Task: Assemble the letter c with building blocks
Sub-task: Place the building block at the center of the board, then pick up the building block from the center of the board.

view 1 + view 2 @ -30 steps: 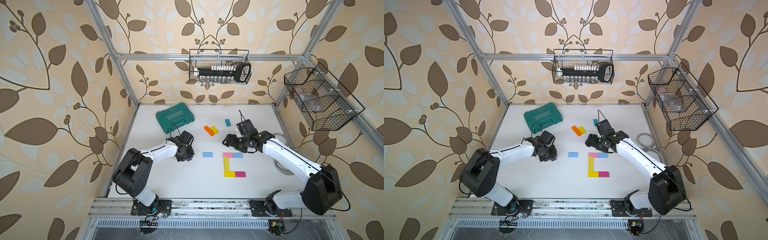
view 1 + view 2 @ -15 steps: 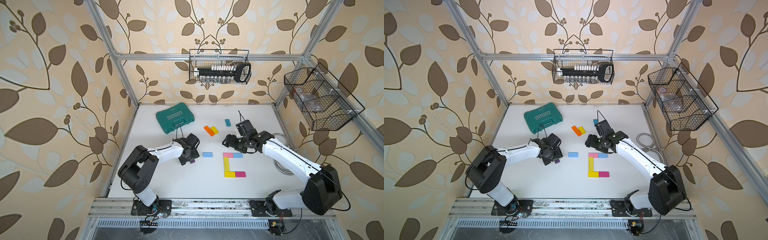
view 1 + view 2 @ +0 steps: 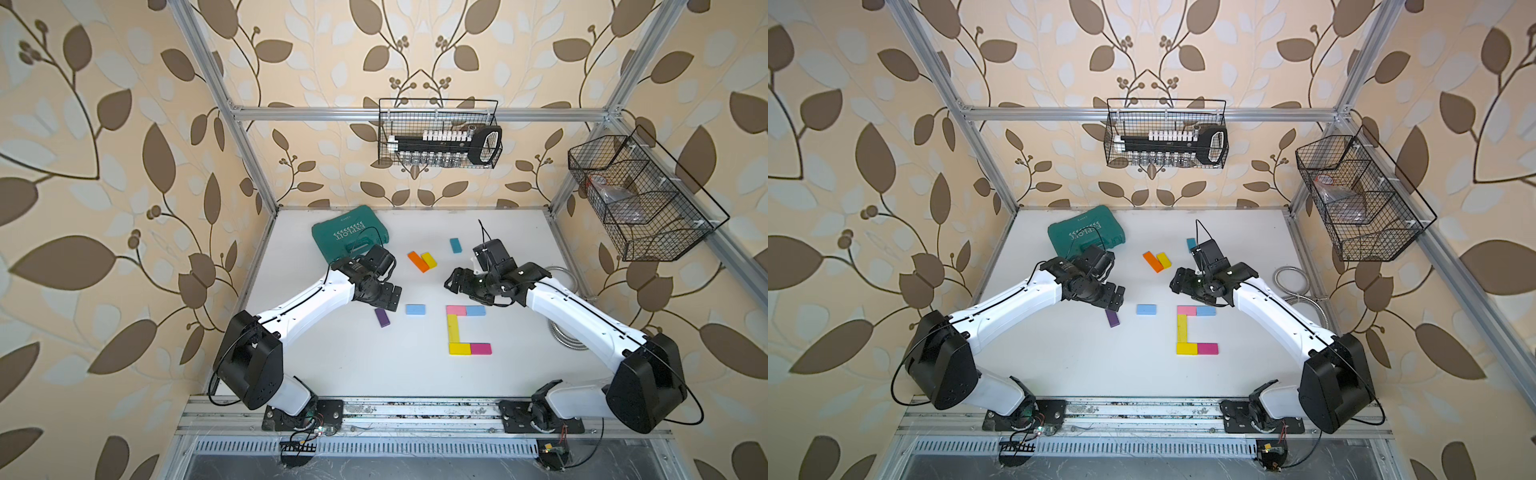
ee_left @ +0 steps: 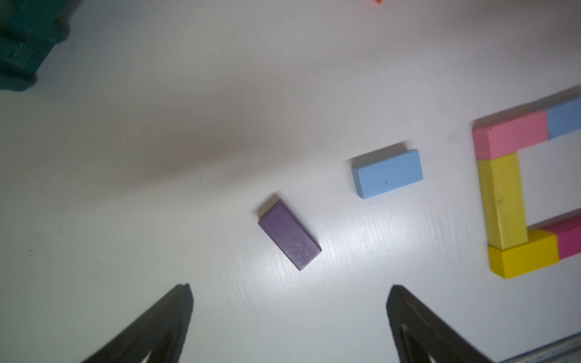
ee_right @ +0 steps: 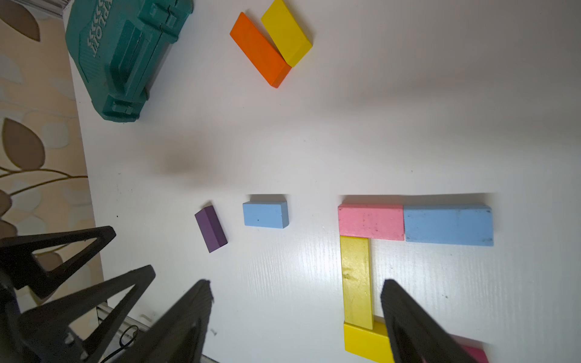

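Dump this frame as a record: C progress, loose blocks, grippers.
c_top: pink block and joined light blue block, end to end
c_spine: long yellow block
c_bottom: corner yellow block and magenta block
loose: purple block, loose light blue block, orange block touching loose yellow block, teal block
left gripper: open, empty, purple block lying clear of it
right gripper: open, empty
other: green case, not part of the C
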{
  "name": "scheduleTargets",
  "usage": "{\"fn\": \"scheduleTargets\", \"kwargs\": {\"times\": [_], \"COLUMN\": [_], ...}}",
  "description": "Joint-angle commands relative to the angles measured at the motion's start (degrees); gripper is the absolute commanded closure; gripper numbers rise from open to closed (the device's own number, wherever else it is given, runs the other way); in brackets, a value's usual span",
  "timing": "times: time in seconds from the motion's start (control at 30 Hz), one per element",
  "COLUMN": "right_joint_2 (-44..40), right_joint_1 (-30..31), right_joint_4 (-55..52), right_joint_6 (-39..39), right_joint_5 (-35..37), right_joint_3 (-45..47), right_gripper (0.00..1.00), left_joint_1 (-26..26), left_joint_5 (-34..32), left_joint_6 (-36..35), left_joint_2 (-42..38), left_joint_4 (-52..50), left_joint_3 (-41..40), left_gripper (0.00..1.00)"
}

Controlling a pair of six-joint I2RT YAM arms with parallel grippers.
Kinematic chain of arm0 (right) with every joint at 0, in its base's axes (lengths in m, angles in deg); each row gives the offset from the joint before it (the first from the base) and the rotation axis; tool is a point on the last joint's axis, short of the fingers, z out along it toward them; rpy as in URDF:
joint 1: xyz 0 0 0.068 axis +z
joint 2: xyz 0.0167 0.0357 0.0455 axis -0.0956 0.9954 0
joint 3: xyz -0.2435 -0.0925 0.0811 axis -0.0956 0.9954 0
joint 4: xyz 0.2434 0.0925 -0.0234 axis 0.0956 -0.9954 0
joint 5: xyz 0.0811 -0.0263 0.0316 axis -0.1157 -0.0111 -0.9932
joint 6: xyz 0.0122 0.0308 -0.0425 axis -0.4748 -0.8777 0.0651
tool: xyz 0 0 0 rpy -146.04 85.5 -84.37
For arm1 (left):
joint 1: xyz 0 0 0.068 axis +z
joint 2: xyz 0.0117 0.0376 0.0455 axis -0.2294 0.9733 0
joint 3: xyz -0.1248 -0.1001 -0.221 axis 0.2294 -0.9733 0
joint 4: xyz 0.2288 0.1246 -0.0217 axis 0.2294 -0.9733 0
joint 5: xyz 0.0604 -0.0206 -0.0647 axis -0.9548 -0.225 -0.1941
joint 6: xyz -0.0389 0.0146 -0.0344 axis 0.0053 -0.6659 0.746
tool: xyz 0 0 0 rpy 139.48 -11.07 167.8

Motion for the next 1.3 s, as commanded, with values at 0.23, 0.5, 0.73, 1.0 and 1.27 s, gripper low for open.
{"fn": "scheduleTargets", "kwargs": {"times": [0.23,0.5,0.73,1.0,1.27], "right_joint_2": [-1.8,-2.9,-3.0,-2.5,-2.5], "right_joint_1": [0.2,0.2,0.2,0.2,0.1], "right_joint_4": [1.4,2.1,2.0,2.0,2.1], "right_joint_6": [-0.7,-1.5,-1.4,-1.7,-1.7], "right_joint_5": [-1.0,-1.0,-1.2,-1.7,-1.7], "right_joint_3": [1.8,2.9,3.0,2.4,2.2], "right_gripper": [0.17,0.17,0.16,0.14,0.1], "left_joint_1": [0.1,0.1,0.1,0.1,0.1], "left_joint_5": [2.4,3.7,2.6,2.1,1.4], "left_joint_6": [-23.6,-25.3,-26.2,-27.4,-28.7], "left_joint_2": [5.7,12.5,14.7,16.9,19.2], "left_joint_4": [-1.1,-0.6,1.2,1.8,2.4], "left_joint_3": [-0.8,0.4,0.7,1.3,2.7], "left_gripper": [0.02,0.05,0.05,0.06,0.06]}}
